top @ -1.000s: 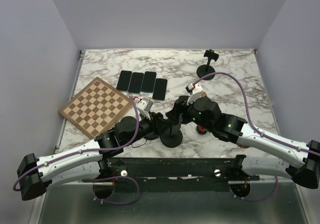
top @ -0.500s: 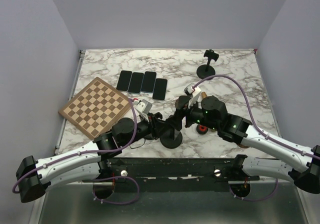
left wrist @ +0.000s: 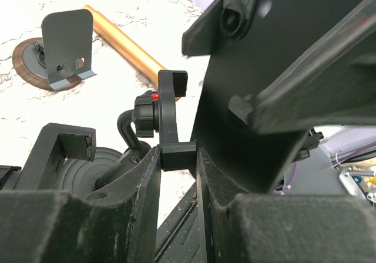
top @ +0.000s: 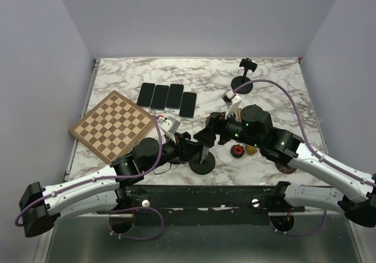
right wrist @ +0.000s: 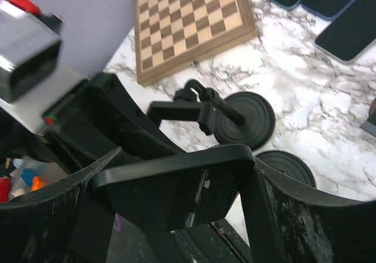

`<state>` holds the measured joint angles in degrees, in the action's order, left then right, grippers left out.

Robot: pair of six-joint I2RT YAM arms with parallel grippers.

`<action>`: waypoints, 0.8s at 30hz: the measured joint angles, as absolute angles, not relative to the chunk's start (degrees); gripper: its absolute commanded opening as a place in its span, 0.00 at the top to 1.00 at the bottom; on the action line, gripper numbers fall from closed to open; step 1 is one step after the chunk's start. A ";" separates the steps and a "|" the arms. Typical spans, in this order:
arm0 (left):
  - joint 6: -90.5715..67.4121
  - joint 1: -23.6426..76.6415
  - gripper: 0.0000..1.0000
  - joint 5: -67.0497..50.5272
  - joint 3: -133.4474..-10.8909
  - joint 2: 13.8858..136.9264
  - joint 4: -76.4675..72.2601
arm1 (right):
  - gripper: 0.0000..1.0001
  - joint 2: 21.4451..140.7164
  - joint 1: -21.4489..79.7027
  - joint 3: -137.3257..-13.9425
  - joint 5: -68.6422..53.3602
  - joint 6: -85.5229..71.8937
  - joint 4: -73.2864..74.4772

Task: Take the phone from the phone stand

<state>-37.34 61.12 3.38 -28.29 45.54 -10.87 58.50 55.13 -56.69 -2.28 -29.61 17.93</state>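
The phone (right wrist: 164, 195) is held edge to edge between the two fingers of the right gripper (right wrist: 183, 178), which is closed to the width of the phone's body and carries nothing else. In the right wrist view the phone hides the cradle of the phone stand (right wrist: 202, 113) it came from. No contact between phone and cradle is visible, so the release itself is judged done and the step in hand is the carry-away. The left gripper (left wrist: 176, 160) is closed on the lower bar of the cradle, one finger pressed on each side, and braces the stand against the table (top: 276, 93). To complete the step well, hold the right grip firm and do not re-seat it. Move the phone up and away from the cradle's upper hook before any sideways travel, since the left wrist view shows the phone's dark face just beside that hook. Release the left grip only once the phone is well apart from the stand, so that the round base (right wrist: 244, 119) does not tip or slide. Route the phone toward bare marble, avoiding the row of four phones (top: 167, 97), the chessboard (top: 114, 125), the small red object (top: 237, 151) near the base, and the second stand (top: 245, 75) at the far edge.
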 measured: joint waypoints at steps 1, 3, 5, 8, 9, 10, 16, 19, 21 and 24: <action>-37.30 61.14 1.00 3.38 -28.29 45.45 -10.76 | 0.99 58.76 55.13 -57.87 -2.24 -30.37 18.26; -37.17 61.14 1.00 3.40 -28.42 45.32 -10.35 | 0.99 59.40 55.13 -60.25 -1.96 -31.66 19.09; -37.06 61.14 1.00 3.40 -28.69 45.32 -9.82 | 0.99 60.12 55.16 -62.50 -1.08 -32.47 19.77; -36.93 61.14 0.97 3.66 -29.43 45.32 -8.38 | 0.99 61.08 55.16 -65.49 1.63 -32.80 20.88; -36.93 61.14 0.94 3.86 -29.87 45.32 -7.44 | 0.99 61.30 55.18 -66.50 3.25 -32.84 21.34; -36.93 61.14 0.88 3.88 -30.24 45.34 -6.87 | 0.99 61.54 55.18 -67.55 5.23 -32.88 22.04; -37.10 61.14 0.50 3.90 -32.32 45.52 -2.81 | 0.99 61.65 55.18 -71.72 17.61 -32.86 25.67; -37.47 61.14 0.37 3.88 -32.47 44.64 -0.23 | 0.99 60.29 55.18 -71.72 22.70 -32.75 27.14; -37.65 61.14 0.31 3.86 -32.47 43.99 1.02 | 0.99 59.16 55.18 -71.70 25.74 -32.77 27.64; -37.74 61.14 0.23 3.81 -32.69 42.09 3.09 | 0.99 56.36 55.18 -70.67 31.46 -33.15 28.75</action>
